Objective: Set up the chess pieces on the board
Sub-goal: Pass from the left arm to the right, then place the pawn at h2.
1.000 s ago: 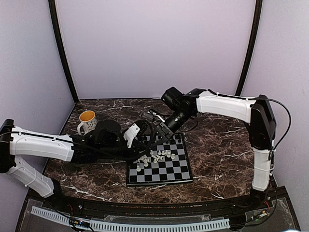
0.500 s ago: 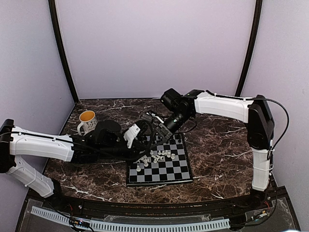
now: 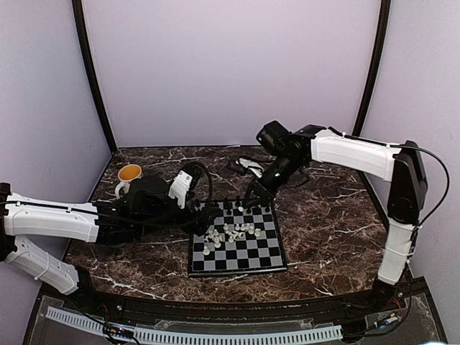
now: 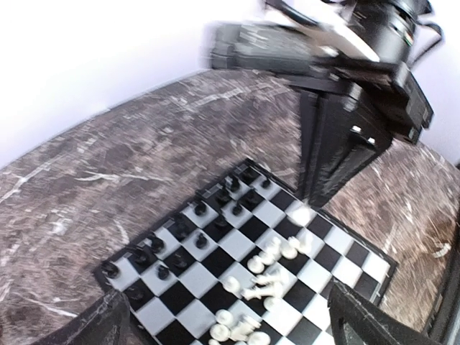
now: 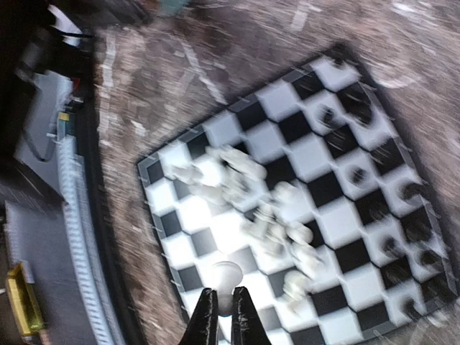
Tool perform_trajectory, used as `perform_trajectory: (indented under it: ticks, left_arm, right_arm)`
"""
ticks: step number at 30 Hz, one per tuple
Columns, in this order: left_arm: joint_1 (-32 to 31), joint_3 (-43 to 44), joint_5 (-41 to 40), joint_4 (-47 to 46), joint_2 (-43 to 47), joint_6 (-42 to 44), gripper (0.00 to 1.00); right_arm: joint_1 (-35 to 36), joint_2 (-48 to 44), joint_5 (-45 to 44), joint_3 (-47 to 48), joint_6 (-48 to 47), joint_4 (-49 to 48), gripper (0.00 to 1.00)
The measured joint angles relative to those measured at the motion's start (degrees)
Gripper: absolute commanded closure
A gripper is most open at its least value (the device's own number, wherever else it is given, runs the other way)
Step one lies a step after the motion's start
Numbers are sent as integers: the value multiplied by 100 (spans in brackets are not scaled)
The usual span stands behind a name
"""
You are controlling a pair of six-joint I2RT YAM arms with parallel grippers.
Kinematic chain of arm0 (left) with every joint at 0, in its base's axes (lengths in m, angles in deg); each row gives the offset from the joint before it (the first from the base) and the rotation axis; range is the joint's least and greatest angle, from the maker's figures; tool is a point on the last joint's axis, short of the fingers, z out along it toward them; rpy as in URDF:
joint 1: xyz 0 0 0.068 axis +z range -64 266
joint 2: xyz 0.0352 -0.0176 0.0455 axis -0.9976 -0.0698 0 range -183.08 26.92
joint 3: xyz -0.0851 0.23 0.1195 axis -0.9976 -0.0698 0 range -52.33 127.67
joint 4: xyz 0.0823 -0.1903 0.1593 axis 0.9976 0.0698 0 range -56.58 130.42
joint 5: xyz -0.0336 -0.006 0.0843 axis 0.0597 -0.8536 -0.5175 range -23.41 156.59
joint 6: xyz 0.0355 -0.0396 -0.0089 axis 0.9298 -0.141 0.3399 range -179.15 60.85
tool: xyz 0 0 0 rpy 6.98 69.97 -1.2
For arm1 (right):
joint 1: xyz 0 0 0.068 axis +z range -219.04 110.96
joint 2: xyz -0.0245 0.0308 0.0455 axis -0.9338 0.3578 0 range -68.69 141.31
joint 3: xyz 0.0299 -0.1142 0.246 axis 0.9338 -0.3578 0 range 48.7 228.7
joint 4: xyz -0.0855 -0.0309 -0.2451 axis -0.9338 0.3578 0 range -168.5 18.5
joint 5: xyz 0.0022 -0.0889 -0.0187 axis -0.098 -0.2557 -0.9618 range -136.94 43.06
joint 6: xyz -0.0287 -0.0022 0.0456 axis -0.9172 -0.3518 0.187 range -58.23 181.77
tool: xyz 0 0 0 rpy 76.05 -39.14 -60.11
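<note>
The board (image 3: 248,256) lies in the middle of the table. Black chess pieces (image 3: 246,209) stand in its two far rows, and white chess pieces (image 3: 230,233) lie heaped near its middle. My left gripper (image 3: 207,210) hovers by the board's far left corner. In the left wrist view it (image 4: 230,330) is open wide above the board (image 4: 180,295) and holds nothing. My right gripper (image 3: 254,195) hangs over the far edge. The right wrist view shows it (image 5: 219,320) shut on a white piece (image 5: 226,277) above the board (image 5: 327,190).
A white mug (image 3: 129,180) with a yellow inside stands at the left, behind the left arm. A small black and white part of the right arm's wrist shows behind the board. The right arm's dark gripper (image 4: 338,144) fills the left wrist view's upper right.
The left gripper has opened and drawn back left from the heap of white pieces. The right gripper has shut on a white piece and swung right, over the board's far edge.
</note>
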Motion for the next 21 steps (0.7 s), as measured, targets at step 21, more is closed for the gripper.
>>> perform_trajectory:
  ticks: [21]
  left_arm:
    - [0, -238, -1685, -507, 83, -144, 1]
  right_arm:
    - [656, -804, -2688, -2098, -1392, 50, 98]
